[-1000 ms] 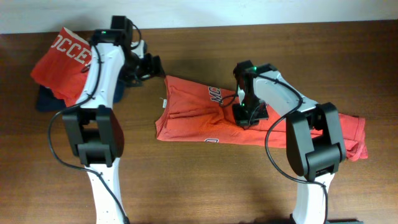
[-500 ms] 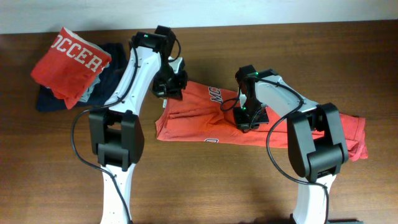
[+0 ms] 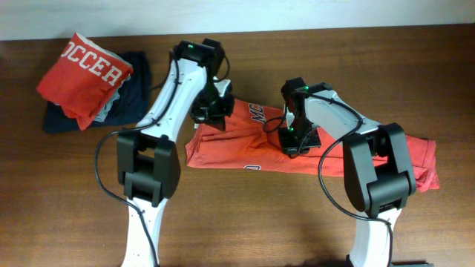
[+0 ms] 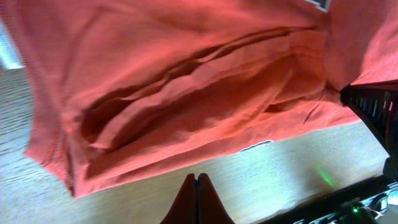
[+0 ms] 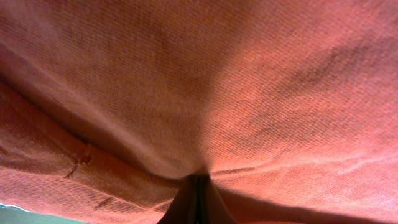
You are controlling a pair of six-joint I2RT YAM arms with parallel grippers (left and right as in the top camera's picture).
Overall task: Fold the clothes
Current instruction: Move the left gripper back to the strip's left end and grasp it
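The shirt lies crumpled across the middle of the table, its right end reaching past the right arm. The right gripper presses into it, jaws closed on a pinch of cloth that puckers toward their tips. The left gripper hangs with jaws shut and empty, the shirt's hem just ahead of them. Well off to its left sits a folded red shirt on a navy garment.
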